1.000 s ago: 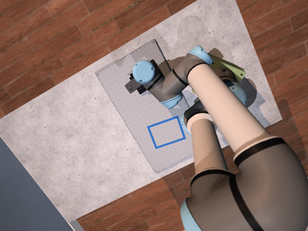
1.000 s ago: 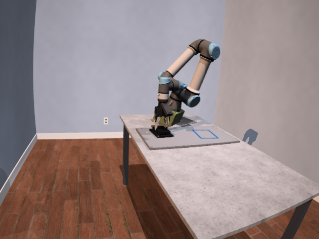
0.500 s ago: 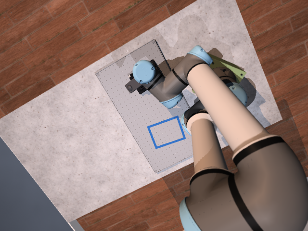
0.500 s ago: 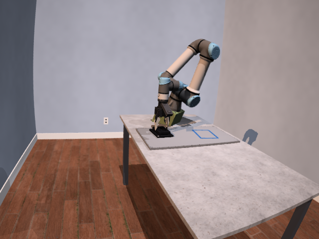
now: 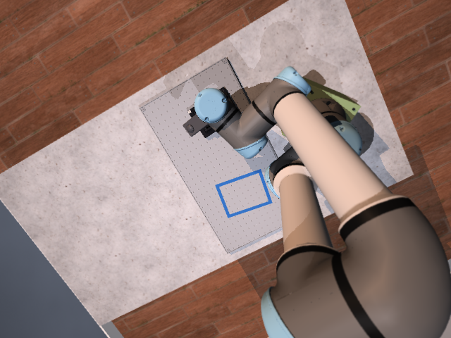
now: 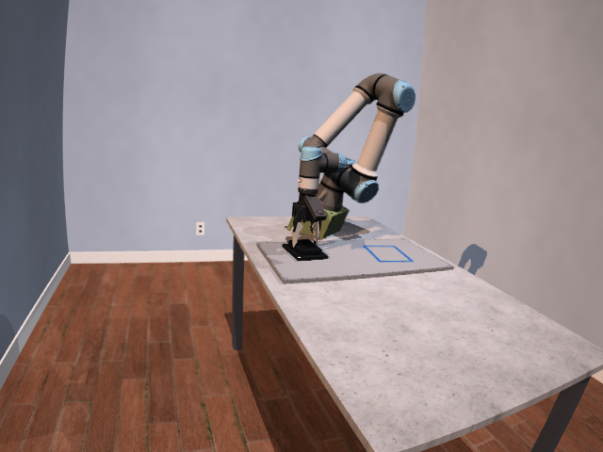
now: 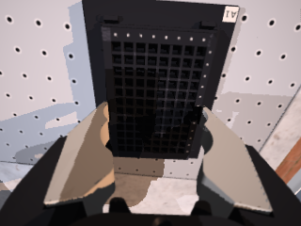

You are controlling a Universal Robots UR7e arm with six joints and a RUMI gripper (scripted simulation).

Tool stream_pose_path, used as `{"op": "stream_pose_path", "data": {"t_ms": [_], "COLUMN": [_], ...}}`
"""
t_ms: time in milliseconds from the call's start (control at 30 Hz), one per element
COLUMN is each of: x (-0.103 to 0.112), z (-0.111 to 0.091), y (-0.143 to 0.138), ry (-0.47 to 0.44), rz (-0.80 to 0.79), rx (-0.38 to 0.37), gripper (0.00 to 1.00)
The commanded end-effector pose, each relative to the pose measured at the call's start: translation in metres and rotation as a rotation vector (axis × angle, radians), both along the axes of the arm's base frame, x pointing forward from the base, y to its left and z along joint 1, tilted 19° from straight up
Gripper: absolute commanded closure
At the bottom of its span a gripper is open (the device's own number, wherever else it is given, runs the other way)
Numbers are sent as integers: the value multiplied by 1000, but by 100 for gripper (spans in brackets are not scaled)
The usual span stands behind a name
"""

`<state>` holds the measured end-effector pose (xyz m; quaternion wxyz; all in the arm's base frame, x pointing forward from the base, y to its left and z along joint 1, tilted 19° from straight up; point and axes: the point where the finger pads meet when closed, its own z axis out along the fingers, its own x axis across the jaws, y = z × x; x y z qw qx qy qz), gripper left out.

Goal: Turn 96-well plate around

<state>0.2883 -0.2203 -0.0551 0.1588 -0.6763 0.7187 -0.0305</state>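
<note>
Exterior view: pale stone counter (image 5: 109,203) (image 6: 414,330) (image 7: 157,195) on dark legs, brick-red plank floor (image 5: 54,83) (image 6: 160,369) (image 7: 287,169), blue-grey back wall (image 6: 194,97) with an outlet (image 6: 200,228) low down. Perforated grey board (image 5: 189,163) (image 6: 340,269) (image 7: 38,47) toward the counter's far edge; blue outline (image 5: 222,201) (image 6: 388,261) on it, nearer the counter's right edge. Black nest (image 6: 318,256) (image 7: 95,47) near the far left corner, 96-well plate (image 6: 305,247) (image 7: 155,89) at it. Claw (image 5: 198,125) (image 6: 305,243) (image 7: 154,104) about half open, closed on the plate's two sides. Cut corner: cannot tell.

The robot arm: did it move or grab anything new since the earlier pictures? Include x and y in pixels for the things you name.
Nothing visibly changed. The arm (image 5: 328,156) (image 6: 340,117) is posed as before, and its pincer (image 6: 305,243) (image 7: 154,104) is still down at the black plate (image 7: 157,94). I can't see that it let go of anything. The blue outline (image 5: 222,201) (image 6: 395,261) stayed where it was too.
</note>
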Motion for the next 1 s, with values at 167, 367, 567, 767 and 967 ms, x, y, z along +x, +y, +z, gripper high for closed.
{"op": "stream_pose_path", "data": {"t_ms": [167,367,567,767,967], "x": [0,1,1,1,1], "z": [-1,-2,-3,-4,-4], "y": [0,0,0,0,0], "ry": [0,0,0,0,0], "rz": [0,0,0,0,0], "rx": [-1,-1,-1,-1,-1], "gripper": [100,100,100,100,0]}}
